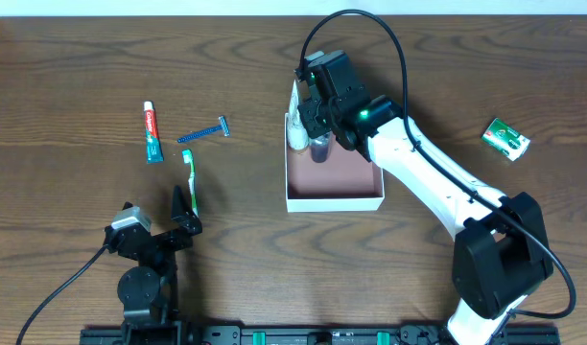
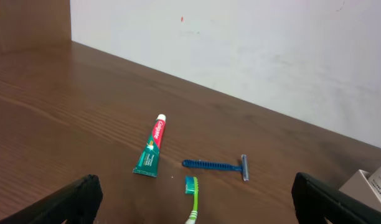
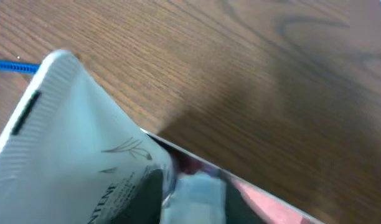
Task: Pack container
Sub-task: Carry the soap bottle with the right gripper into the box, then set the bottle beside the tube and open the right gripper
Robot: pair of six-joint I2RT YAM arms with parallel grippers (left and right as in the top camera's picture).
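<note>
2 arms work at the wooden table [image 1: 73, 77]. The container [image 1: 346, 180] stands near the middle of it, a little to the right, and its pinkish floor is mostly bare.

The right gripper [image 1: 313, 117] hangs over the far left corner of the container. Its dark wrist covers the fingers from above, and in the right wrist view a white tube [image 3: 72, 143] fills the lower left of the picture, blurred and cut off at the edges. The jaws are opening near the tube. Beside the tube, inside the container, we see a small grey bottle [image 1: 319, 149], partly hidden by the gripper.

The left gripper [image 1: 184, 205] is raised near the front edge of the table, well apart from the container. Its fingers [image 2: 78, 198] are spread wide and hold nothing.

3 toiletries lie to the left of the container: a toothpaste [image 1: 152, 132], a blue razor [image 1: 205, 132] and a green toothbrush [image 1: 190, 172], whose handle is cut off in the left wrist view. 1 green packet [image 1: 505, 137] lies far right; its print is too small to read.
</note>
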